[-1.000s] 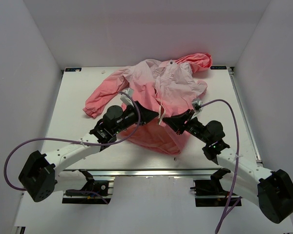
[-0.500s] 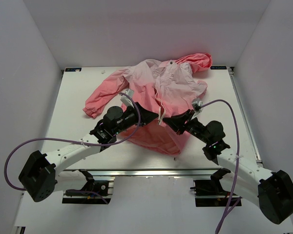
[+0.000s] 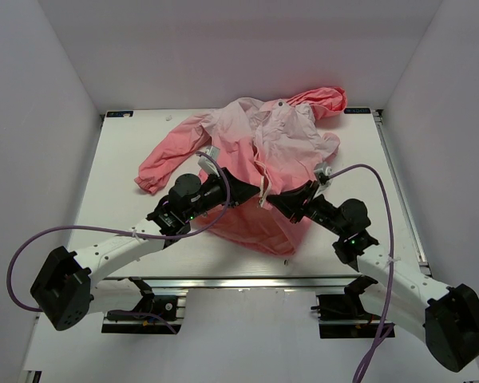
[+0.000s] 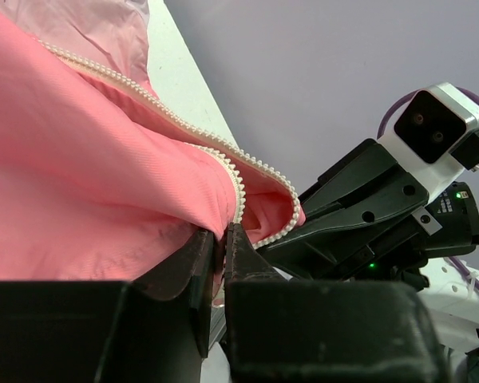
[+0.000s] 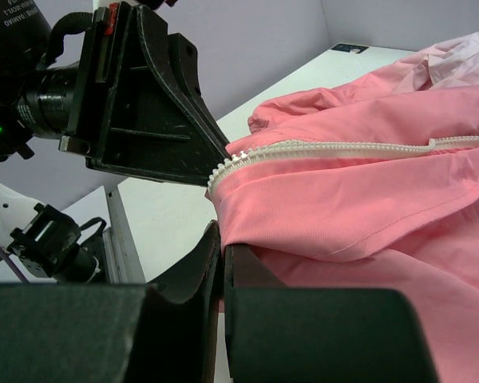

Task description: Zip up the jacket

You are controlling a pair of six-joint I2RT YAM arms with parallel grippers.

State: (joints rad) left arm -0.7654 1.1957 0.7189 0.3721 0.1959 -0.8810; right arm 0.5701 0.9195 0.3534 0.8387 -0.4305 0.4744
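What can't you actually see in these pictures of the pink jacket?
- Slider: none shows in any view; from above, the left gripper and right gripper crowd over the zipper at its lower end.
- Second sleeve of the jacket: top view, lost in bunched folds.
- How much fabric each gripper pinches: wrist views, the closed jaws hide it.

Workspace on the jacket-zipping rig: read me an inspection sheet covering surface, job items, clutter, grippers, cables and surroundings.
Surface: white table, no damage visible.
Job's things: jacket spread out, hood at far right; zipper teeth apart at the hem end.
Clutter: nothing seen.
Grippers: left gripper and right gripper each shut on the jacket's edge beside the zipper, facing each other.
Cables: purple cables loop from both arms.
Surroundings: plain white walls.
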